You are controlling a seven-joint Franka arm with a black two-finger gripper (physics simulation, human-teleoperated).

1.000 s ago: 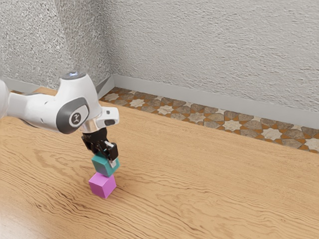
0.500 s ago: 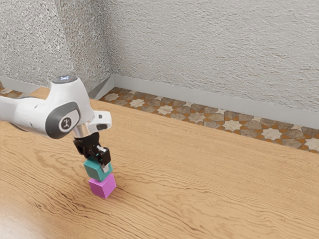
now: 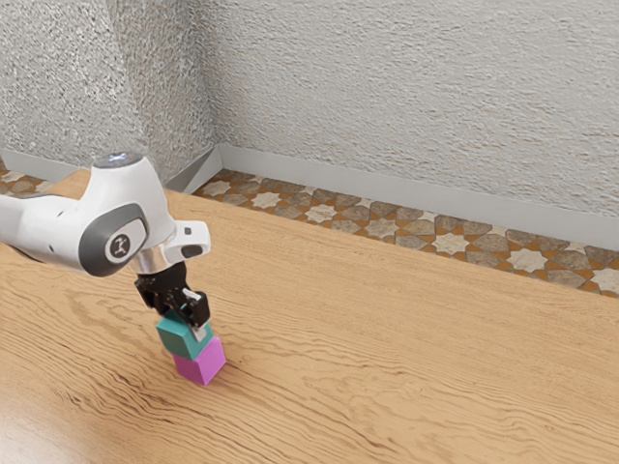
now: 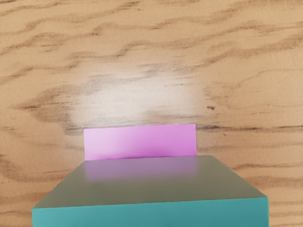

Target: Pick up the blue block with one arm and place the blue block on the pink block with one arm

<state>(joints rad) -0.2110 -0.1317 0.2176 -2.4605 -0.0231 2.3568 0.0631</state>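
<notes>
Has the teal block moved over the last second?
Yes. Held in the tool, the teal block has gone down and toward the exterior view's left, closing on the pink block, which has stayed put.

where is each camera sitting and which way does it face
Exterior view: off to the arm's side, facing across the table toward the grey wall; it shows the white arm and its gripper shut on the blue block over the pink block.
Wrist view: on the hand, facing down at the table, with the blue block just under the hand and the pink block past it.
Shared: both blocks and the table.
</notes>
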